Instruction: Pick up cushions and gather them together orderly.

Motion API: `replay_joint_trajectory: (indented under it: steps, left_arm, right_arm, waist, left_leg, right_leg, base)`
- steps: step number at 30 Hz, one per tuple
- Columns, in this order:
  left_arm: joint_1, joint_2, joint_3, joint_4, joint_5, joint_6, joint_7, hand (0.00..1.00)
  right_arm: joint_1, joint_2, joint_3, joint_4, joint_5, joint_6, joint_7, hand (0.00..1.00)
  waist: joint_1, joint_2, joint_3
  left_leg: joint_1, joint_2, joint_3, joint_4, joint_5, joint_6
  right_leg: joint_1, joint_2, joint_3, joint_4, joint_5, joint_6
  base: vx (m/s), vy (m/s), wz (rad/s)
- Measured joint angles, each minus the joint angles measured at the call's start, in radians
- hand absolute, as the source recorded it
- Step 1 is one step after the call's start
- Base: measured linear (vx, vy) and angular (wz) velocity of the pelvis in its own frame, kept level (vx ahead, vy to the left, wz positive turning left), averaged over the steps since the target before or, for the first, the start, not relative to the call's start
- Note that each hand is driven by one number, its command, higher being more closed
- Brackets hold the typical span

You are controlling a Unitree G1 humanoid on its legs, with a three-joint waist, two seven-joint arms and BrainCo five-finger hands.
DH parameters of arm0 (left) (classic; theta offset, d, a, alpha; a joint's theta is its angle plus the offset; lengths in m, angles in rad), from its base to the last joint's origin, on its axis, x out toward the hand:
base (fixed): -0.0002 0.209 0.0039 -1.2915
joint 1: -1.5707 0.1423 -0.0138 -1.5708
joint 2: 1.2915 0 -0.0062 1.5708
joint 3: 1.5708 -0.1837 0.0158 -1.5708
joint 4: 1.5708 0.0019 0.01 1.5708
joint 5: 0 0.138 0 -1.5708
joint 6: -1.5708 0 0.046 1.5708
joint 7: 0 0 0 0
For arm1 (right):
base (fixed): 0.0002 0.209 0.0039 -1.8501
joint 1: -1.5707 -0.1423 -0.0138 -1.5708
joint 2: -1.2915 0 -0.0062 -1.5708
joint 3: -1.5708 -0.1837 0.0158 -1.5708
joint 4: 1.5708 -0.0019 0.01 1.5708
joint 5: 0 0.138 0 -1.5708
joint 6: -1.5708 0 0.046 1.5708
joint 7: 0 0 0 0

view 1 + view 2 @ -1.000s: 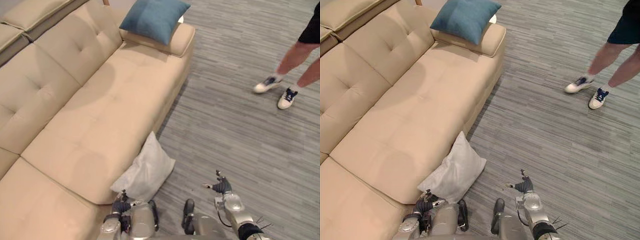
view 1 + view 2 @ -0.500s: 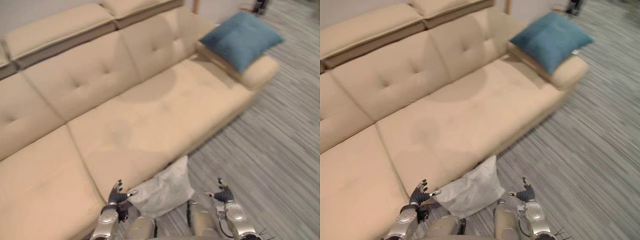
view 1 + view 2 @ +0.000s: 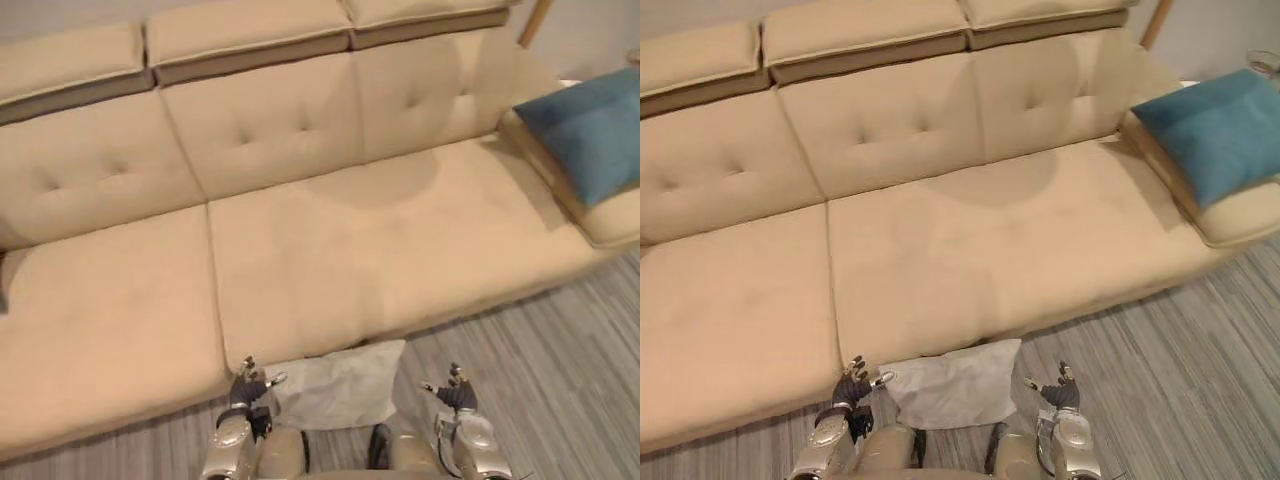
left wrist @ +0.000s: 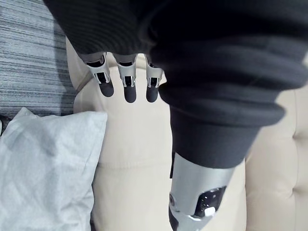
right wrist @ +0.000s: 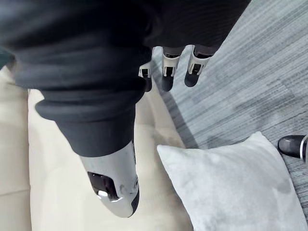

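A pale grey cushion (image 3: 340,385) lies on the floor against the front of the beige sofa (image 3: 330,250); it also shows as the grey cushion (image 4: 45,168) in the left wrist view and the grey cushion (image 5: 236,183) in the right wrist view. A blue cushion (image 3: 590,140) rests on the sofa's right armrest. My left hand (image 3: 245,395) hangs just left of the grey cushion, my right hand (image 3: 455,395) just right of it. Both are open with relaxed fingers (image 4: 125,89) and hold nothing.
The sofa's seat and tufted back span the view, with raised headrests (image 3: 240,35) along the top. Grey striped carpet (image 3: 560,380) lies in front and to the right. A wooden post (image 3: 535,20) stands behind the armrest.
The camera has swung left, so the sofa now sits square across the view and the blue cushion lies at the right edge. Both hands stay open beside the grey cushion.
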Motion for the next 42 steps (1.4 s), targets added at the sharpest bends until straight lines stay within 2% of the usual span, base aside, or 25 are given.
replay_joint_trajectory:
  steps: [4,8,9,10,11,14,17,19,20,22,26,27,30,33,37,38,42]
  left_arm:
    - [-0.066,0.058,-0.001,-0.01,-0.001,0.0,0.006,0.0]
    - [-0.186,0.107,0.018,-0.015,-0.002,-0.002,0.025,0.0]
    - [-0.226,0.108,0.05,-0.014,-0.002,-0.004,0.029,0.0]
    - [-0.244,0.109,0.061,-0.013,-0.003,-0.005,0.033,0.0]
    - [-0.29,0.112,0.081,-0.004,-0.005,-0.009,0.041,0.0]
    - [-0.388,0.115,0.122,0.001,-0.012,-0.012,0.044,0.0]
    - [-0.493,0.112,0.152,0.031,-0.02,-0.012,0.045,0.0]
    - [-0.548,0.11,0.154,0.032,-0.021,-0.013,0.053,0.0]
    - [-0.589,0.102,0.154,0.033,-0.021,-0.014,0.063,0.0]
    - [-0.647,0.088,0.149,0.033,-0.021,-0.018,0.065,0.0]
    - [-0.751,0.038,0.136,0.032,-0.034,-0.021,0.1,0.0]
    - [-0.771,0.034,0.135,0.031,-0.04,-0.022,0.11,1.0]
    - [-0.822,0.029,0.115,0.03,-0.041,-0.024,0.153,1.0]
    - [-0.859,0.04,0.114,0.023,-0.042,-0.022,0.19,1.0]
    - [-0.863,0.049,0.101,-0.003,-0.049,-0.018,0.236,1.0]
    - [-0.849,0.062,0.079,-0.028,-0.051,-0.017,0.252,1.0]
    - [-0.797,0.086,0.005,-0.13,-0.051,-0.009,0.274,1.0]
  right_arm:
    - [-0.064,-0.009,-0.007,0.0,0.026,0.0,-0.023,0.0]
    - [-0.221,-0.043,-0.008,0.0,0.028,0.001,-0.062,0.0]
    - [-0.271,-0.059,-0.008,0.003,0.03,0.001,-0.064,0.0]
    - [-0.289,-0.063,-0.008,0.004,0.031,0.001,-0.068,0.0]
    - [-0.33,-0.076,-0.008,0.006,0.036,0.002,-0.084,0.0]
    - [-0.437,-0.089,-0.008,0.023,0.042,0.003,-0.103,0.0]
    - [-0.538,-0.09,-0.007,0.064,0.059,0.005,-0.112,0.0]
    - [-0.611,-0.091,-0.007,0.077,0.059,0.005,-0.127,0.0]
    - [-0.667,-0.093,-0.006,0.088,0.06,0.005,-0.131,0.0]
    - [-0.75,-0.095,0.006,0.089,0.061,0.005,-0.136,0.0]
    - [-0.914,-0.082,0.08,0.088,0.056,0.005,-0.167,0.0]
    - [-0.937,-0.073,0.085,0.088,0.055,0.005,-0.17,1.0]
    - [-1.025,-0.022,0.103,0.088,0.055,0.006,-0.204,1.0]
    - [-1.06,-0.02,0.102,0.081,0.053,0.005,-0.241,1.0]
    - [-1.052,-0.023,0.142,0.045,0.058,0.005,-0.255,1.0]
    - [-1.038,-0.024,0.169,0.013,0.06,0.005,-0.255,1.0]
    - [-0.953,-0.029,0.215,-0.116,0.068,0.004,-0.256,1.0]
  waist:
    - [0.023,-0.018,0.041]
    - [0.025,-0.015,0.14]
    - [0.025,-0.012,0.147]
    - [0.025,-0.012,0.15]
    - [0.025,-0.015,0.175]
    - [0.024,-0.015,0.222]
    - [0.022,-0.016,0.244]
    - [0.021,-0.015,0.247]
    - [0.021,-0.014,0.257]
    - [0.023,-0.014,0.291]
    - [0.023,-0.013,0.314]
    - [0.024,-0.013,0.314]
    - [0.025,-0.013,0.314]
    - [0.021,-0.013,0.314]
    - [0.006,-0.013,0.314]
    - [-0.003,-0.013,0.314]
    - [-0.007,-0.014,0.314]
  left_leg:
    - [-0.142,0.029,0.027,0.111,0.006,0.015]
    - [-0.294,0.076,0.082,0.219,-0.031,0.096]
    - [-0.365,0.089,0.086,0.25,-0.068,0.112]
    - [-0.393,0.093,0.087,0.262,-0.085,0.119]
    - [-0.454,0.104,0.09,0.311,-0.089,0.124]
    - [-0.604,0.12,0.083,0.383,-0.093,0.124]
    - [-0.745,0.135,0.075,0.446,-0.083,0.133]
    - [-0.844,0.14,0.058,0.495,-0.081,0.132]
    - [-0.898,0.143,0.049,0.525,-0.073,0.143]
    - [-0.959,0.152,0.043,0.568,-0.073,0.145]
    - [-1.09,0.153,0.03,0.632,-0.07,0.154]
    - [-1.105,0.153,0.029,0.639,-0.07,0.154]
    - [-1.166,0.151,0.029,0.66,-0.068,0.156]
    - [-1.217,0.151,0.027,0.664,-0.055,0.154]
    - [-1.23,0.15,0.024,0.668,-0.045,0.158]
    - [-1.23,0.151,0.022,0.668,-0.044,0.156]
    - [-1.215,0.155,0.021,0.667,-0.034,0.154]
  right_leg:
    - [-0.123,0.004,0.007,0.082,0.002,-0.003]
    - [-0.314,0.014,0.041,0.226,-0.018,-0.031]
    - [-0.4,0.024,0.06,0.269,-0.034,-0.035]
    - [-0.428,0.025,0.064,0.282,-0.05,-0.036]
    - [-0.484,0.027,0.073,0.306,-0.075,-0.043]
    - [-0.637,0.034,0.088,0.38,-0.07,-0.058]
    - [-0.779,0.032,0.088,0.448,-0.067,-0.065]
    - [-0.876,0.031,0.086,0.498,-0.068,-0.067]
    - [-0.928,0.028,0.084,0.532,-0.066,-0.069]
    - [-0.989,0.025,0.084,0.577,-0.067,-0.068]
    - [-1.122,0.018,0.09,0.654,-0.068,-0.067]
    - [-1.14,0.017,0.091,0.663,-0.069,-0.066]
    - [-1.207,0.009,0.095,0.698,-0.071,-0.067]
    - [-1.258,0.005,0.092,0.709,-0.073,-0.071]
    - [-1.274,0.003,0.091,0.72,-0.068,-0.081]
    - [-1.273,0.003,0.089,0.721,-0.066,-0.083]
    - [-1.26,0.005,0.087,0.721,-0.063,-0.089]
  base:
    - [-0.1,0.028,0.02]
    - [-0.24,0.024,-0.27]
    - [-0.32,0.01,-0.42]
    - [-0.32,-0.018,-0.33]
    - [-0.21,-0.027,-0.22]
    - [-0.26,-0.042,-0.17]
    - [-0.16,-0.038,-0.04]
    - [-0.11,-0.039,-0.03]
    - [-0.1,-0.045,0.0]
    - [-0.09,-0.047,-0.01]
    - [-0.08,-0.039,0.02]
    - [-0.08,-0.031,0.04]
    - [-0.08,-0.025,0.07]
    - [-0.08,-0.008,0.05]
    - [-0.05,0.006,0.04]
    - [-0.04,0.011,0.01]
    - [-0.02,0.007,-0.01]
